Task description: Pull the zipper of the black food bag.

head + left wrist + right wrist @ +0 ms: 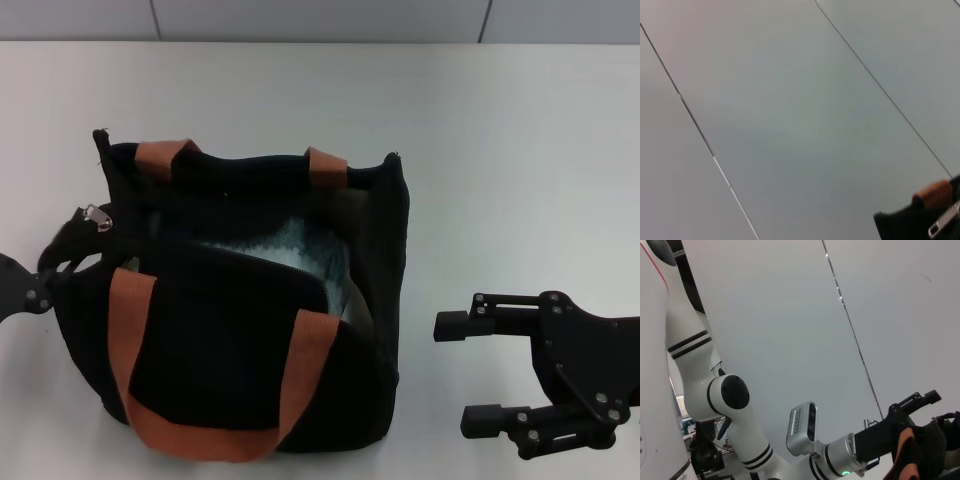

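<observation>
The black food bag (240, 340) stands on the white table left of centre, its top gaping and the pale lining (300, 250) showing. Its front orange handle hangs down the front. The small silver zipper (97, 216) pull sits at the bag's upper left corner and shows again in the left wrist view as a metal tab (942, 222). My left gripper (55, 262) is pressed against the bag's left side just below that pull; the right wrist view shows it beside the bag (912, 407). My right gripper (462, 372) hangs open to the bag's right, apart from it.
The white table (500, 150) runs to a wall seam at the back. The robot's white left arm (805, 440) fills the lower part of the right wrist view.
</observation>
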You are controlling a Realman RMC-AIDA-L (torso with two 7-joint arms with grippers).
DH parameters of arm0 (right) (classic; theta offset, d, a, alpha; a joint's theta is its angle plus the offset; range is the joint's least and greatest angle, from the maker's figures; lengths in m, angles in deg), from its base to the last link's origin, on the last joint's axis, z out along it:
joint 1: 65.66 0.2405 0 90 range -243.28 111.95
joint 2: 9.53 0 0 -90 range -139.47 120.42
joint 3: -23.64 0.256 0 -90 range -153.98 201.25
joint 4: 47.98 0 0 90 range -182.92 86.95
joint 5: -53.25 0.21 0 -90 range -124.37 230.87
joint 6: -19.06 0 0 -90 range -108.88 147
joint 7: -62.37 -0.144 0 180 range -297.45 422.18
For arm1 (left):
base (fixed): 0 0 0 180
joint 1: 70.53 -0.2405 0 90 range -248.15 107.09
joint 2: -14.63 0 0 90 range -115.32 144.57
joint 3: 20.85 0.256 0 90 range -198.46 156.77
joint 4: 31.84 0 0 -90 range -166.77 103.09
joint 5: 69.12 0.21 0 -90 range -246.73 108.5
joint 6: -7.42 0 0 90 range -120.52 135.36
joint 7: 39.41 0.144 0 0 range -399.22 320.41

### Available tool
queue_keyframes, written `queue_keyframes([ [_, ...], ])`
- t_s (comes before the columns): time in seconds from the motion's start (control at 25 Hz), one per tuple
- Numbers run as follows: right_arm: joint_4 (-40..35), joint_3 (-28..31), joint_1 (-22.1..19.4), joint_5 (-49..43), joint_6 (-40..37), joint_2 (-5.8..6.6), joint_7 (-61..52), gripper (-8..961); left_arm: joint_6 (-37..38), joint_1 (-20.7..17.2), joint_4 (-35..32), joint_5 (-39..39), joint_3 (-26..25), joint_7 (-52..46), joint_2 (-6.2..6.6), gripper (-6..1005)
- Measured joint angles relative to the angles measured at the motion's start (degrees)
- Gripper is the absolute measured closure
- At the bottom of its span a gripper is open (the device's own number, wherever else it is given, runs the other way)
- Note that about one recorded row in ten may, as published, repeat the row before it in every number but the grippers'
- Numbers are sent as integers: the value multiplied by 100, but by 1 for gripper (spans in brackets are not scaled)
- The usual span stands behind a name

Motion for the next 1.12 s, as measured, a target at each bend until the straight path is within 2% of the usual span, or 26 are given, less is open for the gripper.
queue_keyframes([
  [0.16, 1, 0, -2, 3, 1, 0, -1, 177, 141, 3, 45, 40, 11, 201, -3, 259],
  [0.4, 1, 7, -3, 16, -17, 0, 3, 177, 325, 70, 149, 199, 5, 874, -7, 369],
  [0.64, -43, 26, 2, 457, -96, 20, -162, 177, 648, 149, 289, 178, -66, 1404, -11, 480],
  [0.84, -260, 34, 151, 756, -37, 23, -547, 177, 934, 199, 319, 177, -82, 1484, -11, 718],
  [0.92, -349, 34, 292, 796, 79, 11, -750, 177, 992, 258, 352, 209, -69, 1795, -11, 945],
  [1.12, -509, -111, 741, 829, 491, 9, -1044, 178, 1011, 435, 536, 291, -37, 2340, -11, 991],
])
